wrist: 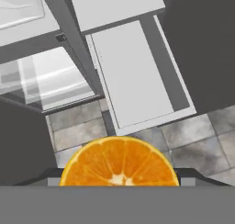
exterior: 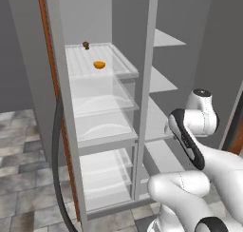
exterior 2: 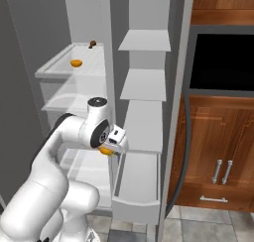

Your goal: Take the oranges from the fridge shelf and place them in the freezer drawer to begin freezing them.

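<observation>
My pincer (exterior 2: pixel 108 149) pinches one bright-orange half orange (wrist: pixel 119 162), apparently above the pulled-out white freezer drawer (wrist: pixel 137 76). Next I lower and release; the other orange half (exterior: pixel 99 64) waits on the ribbed white fridge shelf (exterior: pixel 80 64).

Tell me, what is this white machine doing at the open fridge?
The robot arm is moving orange halves from the fridge to the freezer. Its gripper is closed on one orange half and holds it in the air above the pulled-out freezer drawer. The other orange half lies on the ribbed fridge shelf, with a small dark brown object further back on it.
</observation>
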